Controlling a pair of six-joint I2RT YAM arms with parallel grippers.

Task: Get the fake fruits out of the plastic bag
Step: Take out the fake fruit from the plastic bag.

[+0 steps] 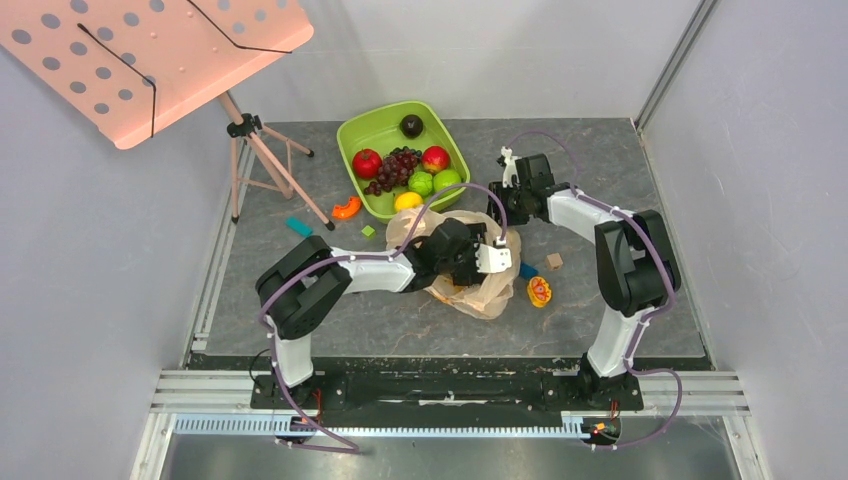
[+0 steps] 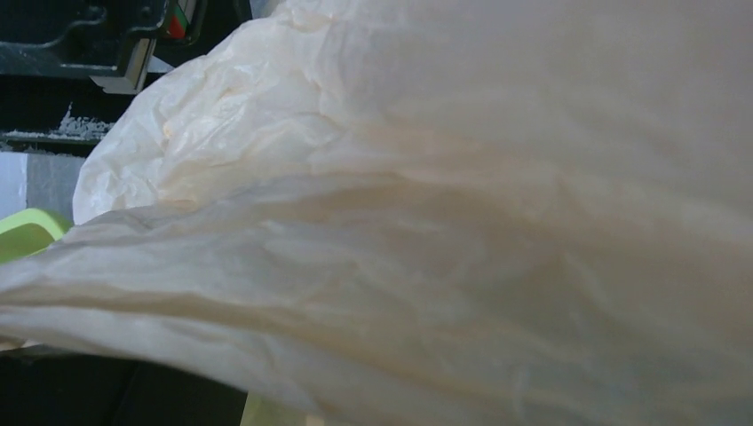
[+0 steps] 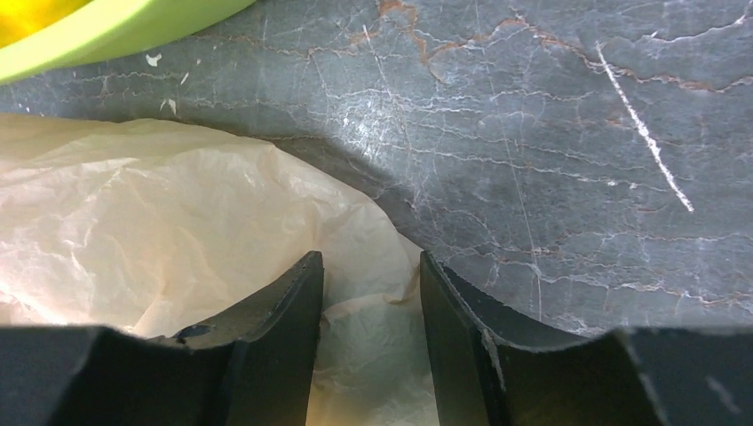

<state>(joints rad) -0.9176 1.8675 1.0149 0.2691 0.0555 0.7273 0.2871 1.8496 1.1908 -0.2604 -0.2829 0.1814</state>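
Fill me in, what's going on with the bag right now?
The left hand is down on the bag mid-table; its camera sees only film, so its grip is unclear. The right hand sits open at the bag's edge, film showing between its jaws. Several fruits lie in the tub; none shows in the bag.

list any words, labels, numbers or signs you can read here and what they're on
None can be read.
The plastic bag has small orange prints near its front edge, too small and crumpled to make out from the top view.
Neither wrist view shows any lettering.
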